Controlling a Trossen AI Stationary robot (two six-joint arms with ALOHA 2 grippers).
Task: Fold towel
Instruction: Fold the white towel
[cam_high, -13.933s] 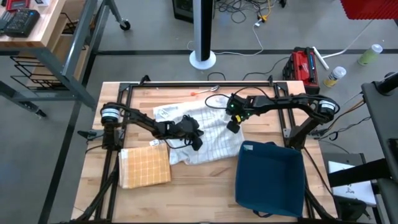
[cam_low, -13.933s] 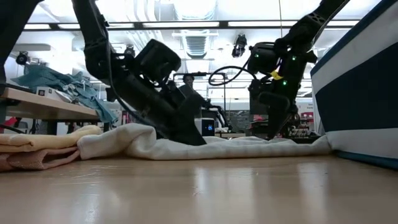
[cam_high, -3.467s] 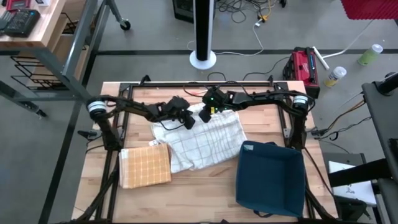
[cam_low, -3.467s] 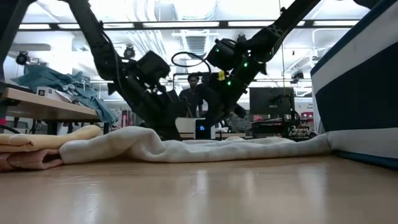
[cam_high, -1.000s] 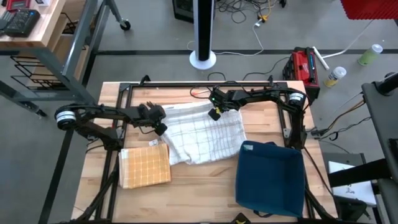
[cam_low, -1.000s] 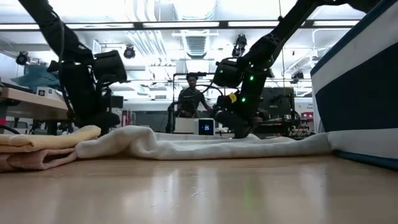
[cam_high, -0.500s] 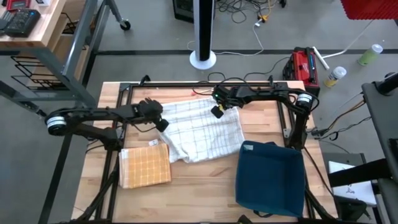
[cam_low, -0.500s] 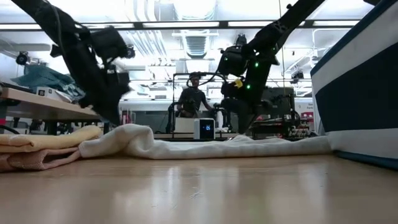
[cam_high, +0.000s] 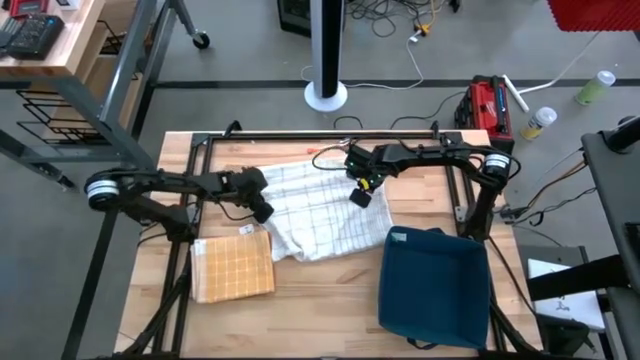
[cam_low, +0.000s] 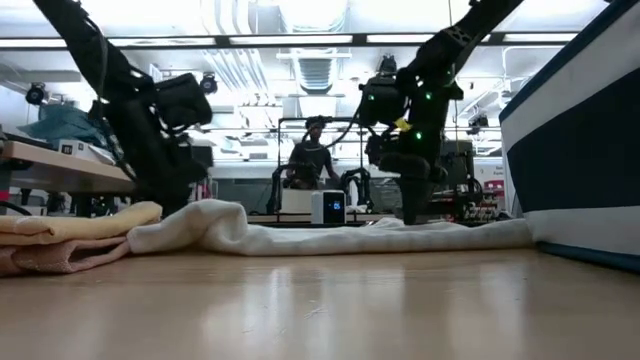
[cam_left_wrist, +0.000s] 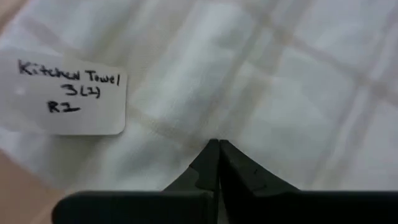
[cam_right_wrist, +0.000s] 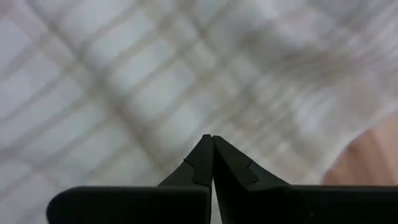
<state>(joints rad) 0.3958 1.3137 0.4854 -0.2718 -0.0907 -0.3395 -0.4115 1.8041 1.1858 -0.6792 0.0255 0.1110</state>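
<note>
Both hands are closed and empty: left hand (cam_high: 262, 212) at the towel's (cam_high: 320, 215) nine o'clock edge, right hand (cam_high: 359, 197) over its one o'clock part.

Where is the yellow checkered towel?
In the high view the yellow checkered towel lies folded at the table's front left, just beside the white plaid towel, with the blue bin farther right.

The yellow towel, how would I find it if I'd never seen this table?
Start at the wooden table seen from above and go to its near left part, across from the big blue bin. The yellow towel lies there, folded into a neat square. The white towel beside it is spread loose, with thin grey checks.
</note>
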